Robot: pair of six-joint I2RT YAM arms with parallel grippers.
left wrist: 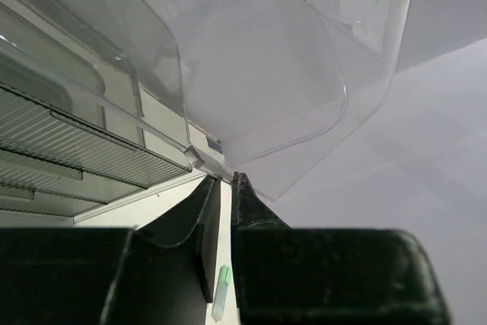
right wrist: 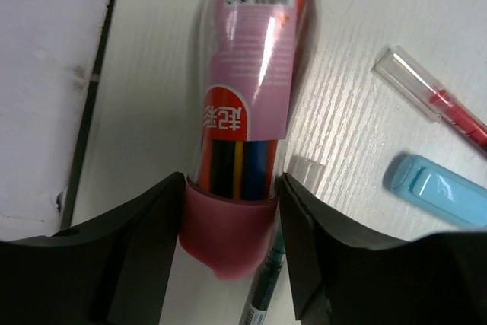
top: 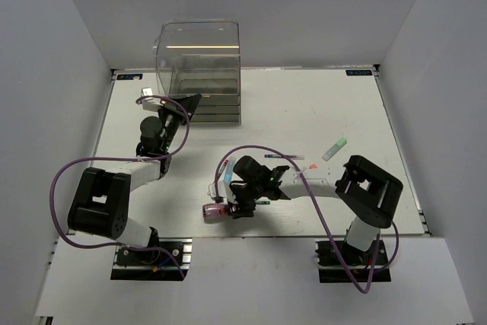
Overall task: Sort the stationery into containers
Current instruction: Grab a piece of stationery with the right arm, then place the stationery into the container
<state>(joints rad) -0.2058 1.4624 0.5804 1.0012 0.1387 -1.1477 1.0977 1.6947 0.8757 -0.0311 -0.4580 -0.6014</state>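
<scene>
The tall clear box with shallow drawers stands at the table's back. My left gripper is at its front-left corner. In the left wrist view its jaws stand nearly together, pinching a clear plastic edge of the box. My right gripper is closing on the chunky pink tube near the table's front edge. In the right wrist view the fingers are at both sides of the tube's pink cap. A light-blue marker, a red pen and a dark teal pen lie beside it.
A green-capped clear marker lies at mid right and shows between the left fingers. An orange-capped marker and a dark pen lie near the right arm. The table's front edge is just below the tube.
</scene>
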